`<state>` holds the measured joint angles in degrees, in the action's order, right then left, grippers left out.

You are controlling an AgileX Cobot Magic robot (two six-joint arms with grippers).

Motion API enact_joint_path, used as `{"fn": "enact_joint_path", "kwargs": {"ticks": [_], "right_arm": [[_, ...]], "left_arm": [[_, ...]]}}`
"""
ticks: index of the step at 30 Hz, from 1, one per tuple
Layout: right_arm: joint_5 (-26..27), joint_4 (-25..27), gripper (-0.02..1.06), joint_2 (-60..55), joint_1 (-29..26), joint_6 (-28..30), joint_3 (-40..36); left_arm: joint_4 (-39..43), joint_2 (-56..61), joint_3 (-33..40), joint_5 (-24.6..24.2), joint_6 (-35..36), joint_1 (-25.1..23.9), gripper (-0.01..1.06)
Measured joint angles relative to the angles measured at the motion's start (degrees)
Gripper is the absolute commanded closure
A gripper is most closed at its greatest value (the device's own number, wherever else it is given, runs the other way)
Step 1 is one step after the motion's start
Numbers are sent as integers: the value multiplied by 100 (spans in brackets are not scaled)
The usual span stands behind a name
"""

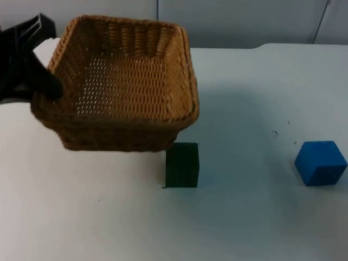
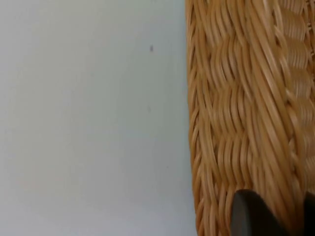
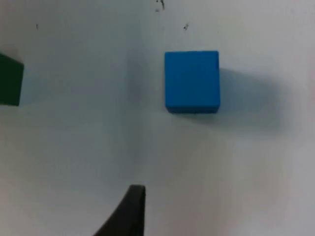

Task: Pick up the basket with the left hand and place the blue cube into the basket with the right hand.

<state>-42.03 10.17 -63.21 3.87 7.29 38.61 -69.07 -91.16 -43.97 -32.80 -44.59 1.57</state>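
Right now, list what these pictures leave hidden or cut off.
- Left pincer at the basket rim: the wicker hides whether it clamps the rim.
- Dark green cube: top view, its far edge sits behind the basket; right wrist view, cut by the frame.
- Right pincer: one fingertip near the blue cube; opening unclear.

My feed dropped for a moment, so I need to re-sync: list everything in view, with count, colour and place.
wicker basket: one, tan, tilted at the table's far left, held by its left rim.
dark green cube: one, on the table just in front of the basket's right corner.
blue cube: one, on the table at far right, untouched.
table: one, white.
left gripper: black, shut on the basket's rim.
right gripper: black fingertip above the table, short of the blue cube.
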Motion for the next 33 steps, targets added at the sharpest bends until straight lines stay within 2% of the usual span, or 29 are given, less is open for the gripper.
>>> {"fn": "enact_joint_path", "kwargs": {"ticks": [5,11,15,25,33], "right_arm": [[-4,0,1,-11,108,-209,0],[-2,-82,1,-128,108,-350,64],[32,-236,1,-492,108,-483,121],[54,-234,3,-1618,108,-563,633],[528,-152,4,-2473,163,-573,852]], "left_arm": [[-20,337,362,48,-264,-245,105],[-43,682,377,-49,-318,-445,105],[-10,911,548,-145,-318,-510,105],[75,936,682,-158,-330,-521,105],[75,936,682,-147,-330,-521,105]]}}
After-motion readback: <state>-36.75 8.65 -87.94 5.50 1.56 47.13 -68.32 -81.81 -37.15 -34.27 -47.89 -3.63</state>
